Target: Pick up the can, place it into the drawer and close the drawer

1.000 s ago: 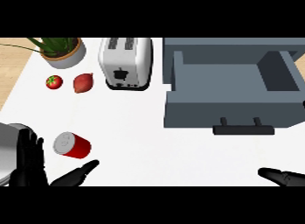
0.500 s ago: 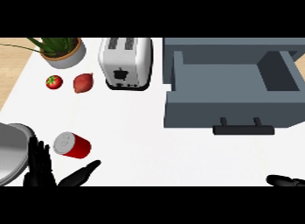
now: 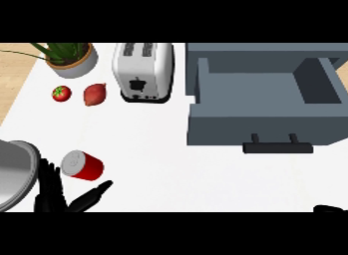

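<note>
A red can (image 3: 83, 165) with a silver top stands upright on the white counter (image 3: 162, 164) at the lower left. My left hand (image 3: 56, 195) is just below and left of it, open, fingers straight up beside the can and thumb spread out to the right beneath it. Nothing is held. The grey drawer (image 3: 268, 130) stands pulled open at the upper right, its inside bare and its dark handle (image 3: 277, 147) facing me. Only a dark tip of my right hand (image 3: 335, 209) shows at the lower right edge.
A white toaster (image 3: 143, 72) stands left of the drawer. A potted plant (image 3: 72, 61), a tomato (image 3: 61, 93) and a reddish root vegetable (image 3: 95, 94) sit at the far left. A silver pot (image 3: 3, 174) fills the lower left corner.
My left hand has shifted a little right and lower, closing in under the can. My right hand has sunk almost out of view at the lower right. The can has not moved.
</note>
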{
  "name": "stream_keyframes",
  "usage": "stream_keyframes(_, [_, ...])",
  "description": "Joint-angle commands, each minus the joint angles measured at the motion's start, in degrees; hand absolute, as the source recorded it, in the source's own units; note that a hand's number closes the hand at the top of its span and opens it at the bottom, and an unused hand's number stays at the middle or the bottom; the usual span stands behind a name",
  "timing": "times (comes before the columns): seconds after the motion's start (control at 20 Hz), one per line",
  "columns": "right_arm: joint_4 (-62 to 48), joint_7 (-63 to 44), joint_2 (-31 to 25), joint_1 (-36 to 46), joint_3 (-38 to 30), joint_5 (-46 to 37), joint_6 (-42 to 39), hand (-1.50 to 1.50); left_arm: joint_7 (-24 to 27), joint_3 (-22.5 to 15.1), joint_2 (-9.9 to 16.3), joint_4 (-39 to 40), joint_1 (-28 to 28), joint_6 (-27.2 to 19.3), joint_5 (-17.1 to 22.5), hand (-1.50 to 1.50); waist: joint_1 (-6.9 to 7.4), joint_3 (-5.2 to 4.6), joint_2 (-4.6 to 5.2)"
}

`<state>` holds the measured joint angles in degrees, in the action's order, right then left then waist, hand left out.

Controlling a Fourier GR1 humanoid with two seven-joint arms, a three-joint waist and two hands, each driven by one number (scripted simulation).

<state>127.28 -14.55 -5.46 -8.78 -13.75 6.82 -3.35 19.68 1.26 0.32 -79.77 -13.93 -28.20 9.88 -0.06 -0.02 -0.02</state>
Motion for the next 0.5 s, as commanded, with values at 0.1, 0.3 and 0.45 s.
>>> stream_keyframes(0.1, [-3.1,0.3,-0.7,3.7,-0.9,-0.9,0.0,-1.5,4.4,4.6,-0.3,12.2,7.8,1.1,3.7,-1.5,0.01,-0.01,0.06])
stream_keyframes(0.3, [-1.0,-1.5,0.1,1.6,-0.9,-0.1,-1.3,-1.5,7.5,3.9,-0.3,15.5,8.2,0.4,5.6,-1.5,-0.02,0.0,0.01])
stream_keyframes(0.45, [0.0,1.9,0.6,-1.9,-3.7,2.4,-3.4,-1.5,8.7,7.4,1.7,19.6,9.8,5.6,6.3,-1.5,-0.17,0.01,0.0])
